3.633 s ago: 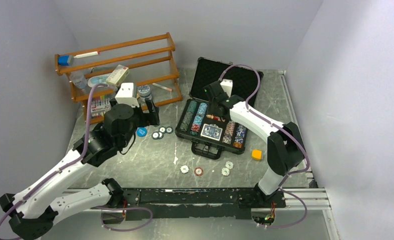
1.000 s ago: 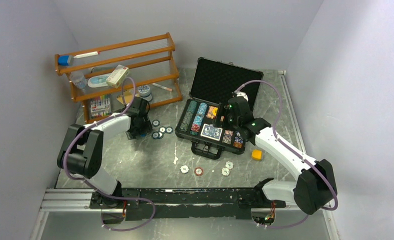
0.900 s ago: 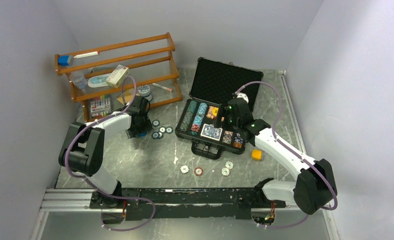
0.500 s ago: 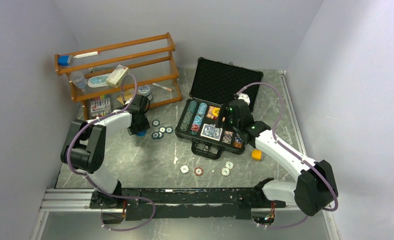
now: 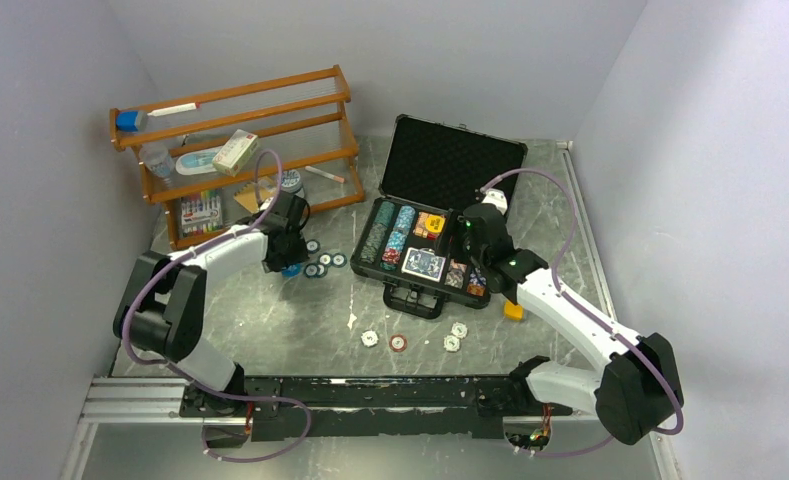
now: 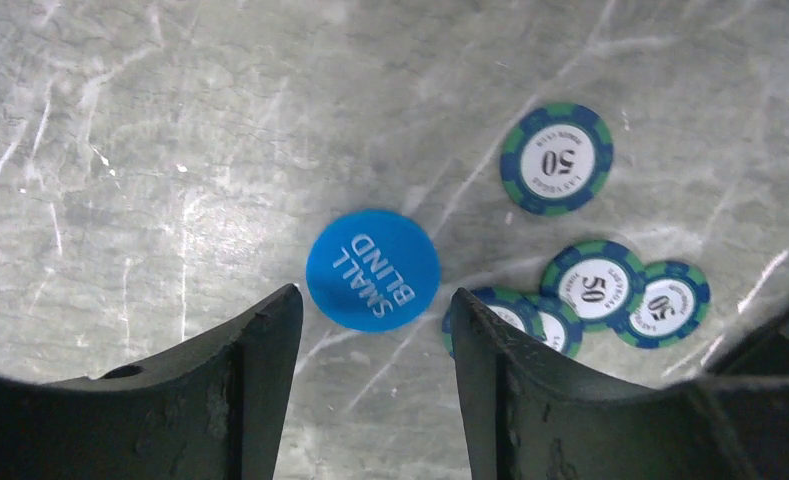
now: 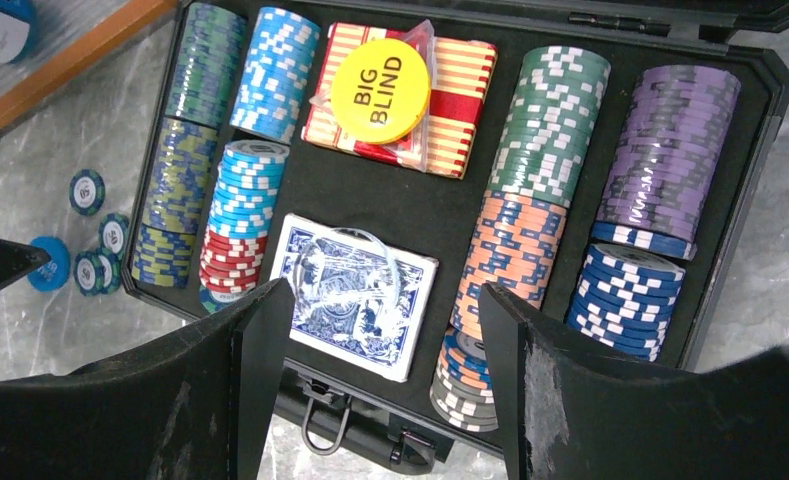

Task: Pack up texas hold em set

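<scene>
The black case [image 5: 451, 158] lies open, its foam tray filled with rows of striped poker chips [image 7: 555, 115]. A yellow BIG BLIND button [image 7: 380, 90] rests on a red striped deck [image 7: 467, 95], and a blue-backed deck [image 7: 355, 295] lies below it. My right gripper [image 7: 385, 290] hovers open above the case's front, holding nothing. My left gripper [image 6: 375, 300] is open, low over the table. The blue SMALL BLIND token [image 6: 373, 268] lies flat just beyond its fingertips. Several blue-green 50 chips [image 6: 595, 290] lie to the right of it.
Loose chips [image 5: 398, 343] lie near the table's front. A small orange cube [image 5: 513, 310] sits right of the case, under my right arm. An orange wooden rack [image 5: 240, 140] with assorted items stands at the back left, close behind my left gripper [image 5: 288, 262].
My left gripper has narrowed its jaws and come down towards the blue token. The right gripper has drawn back a little from over the case, towards its front right.
</scene>
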Controlling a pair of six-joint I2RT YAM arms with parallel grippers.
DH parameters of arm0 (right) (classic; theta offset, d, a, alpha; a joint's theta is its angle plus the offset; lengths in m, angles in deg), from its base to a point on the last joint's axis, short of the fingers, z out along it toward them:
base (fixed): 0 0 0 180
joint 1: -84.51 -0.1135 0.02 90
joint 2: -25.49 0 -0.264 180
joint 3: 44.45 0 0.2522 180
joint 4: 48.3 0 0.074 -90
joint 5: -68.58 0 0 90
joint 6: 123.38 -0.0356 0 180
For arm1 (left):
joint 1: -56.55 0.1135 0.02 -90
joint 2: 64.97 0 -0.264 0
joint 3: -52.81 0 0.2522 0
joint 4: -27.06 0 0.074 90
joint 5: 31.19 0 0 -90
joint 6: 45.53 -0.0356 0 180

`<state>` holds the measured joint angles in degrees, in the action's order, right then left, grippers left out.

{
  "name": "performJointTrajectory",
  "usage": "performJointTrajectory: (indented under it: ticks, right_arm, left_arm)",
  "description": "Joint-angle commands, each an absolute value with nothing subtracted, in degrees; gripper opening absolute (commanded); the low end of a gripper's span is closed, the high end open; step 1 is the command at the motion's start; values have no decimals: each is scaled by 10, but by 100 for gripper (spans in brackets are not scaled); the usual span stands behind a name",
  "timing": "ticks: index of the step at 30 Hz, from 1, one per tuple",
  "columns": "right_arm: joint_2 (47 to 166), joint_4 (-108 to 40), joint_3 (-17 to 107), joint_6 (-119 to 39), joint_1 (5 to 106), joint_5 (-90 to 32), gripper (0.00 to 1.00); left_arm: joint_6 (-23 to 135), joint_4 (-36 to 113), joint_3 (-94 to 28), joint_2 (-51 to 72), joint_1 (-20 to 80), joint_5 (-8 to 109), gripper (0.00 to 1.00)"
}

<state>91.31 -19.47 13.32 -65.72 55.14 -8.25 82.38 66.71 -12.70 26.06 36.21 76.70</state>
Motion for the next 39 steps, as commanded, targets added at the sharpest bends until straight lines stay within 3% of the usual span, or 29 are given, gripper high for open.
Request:
performJointTrajectory:
  ticks: [1, 5, 10, 13, 16, 25, 39]
  right_arm:
    - [901, -210, 123, -666, 550, -86, 72]
    - [898, -210, 117, -669, 550, -85, 72]
    - [904, -209, 118, -669, 550, -90, 72]
    - [905, -196, 128, -669, 550, -88, 72]
    - [895, -197, 130, -667, 550, -89, 72]
    - [902, -194, 133, -661, 550, -81, 72]
    - [895, -205, 125, -651, 552, -57, 74]
  left_arm:
    - [823, 692, -140, 247, 353, 783, 62]
    - [814, 679, -138, 263, 351, 756, 62]
    - [821, 685, -144, 285, 350, 770, 77]
    - [817, 681, -148, 297, 350, 760, 80]
    - [820, 683, -152, 311, 351, 763, 77]
    - [823, 681, -154, 343, 352, 776, 54]
    - [841, 743, -235, 199, 268, 739, 53]
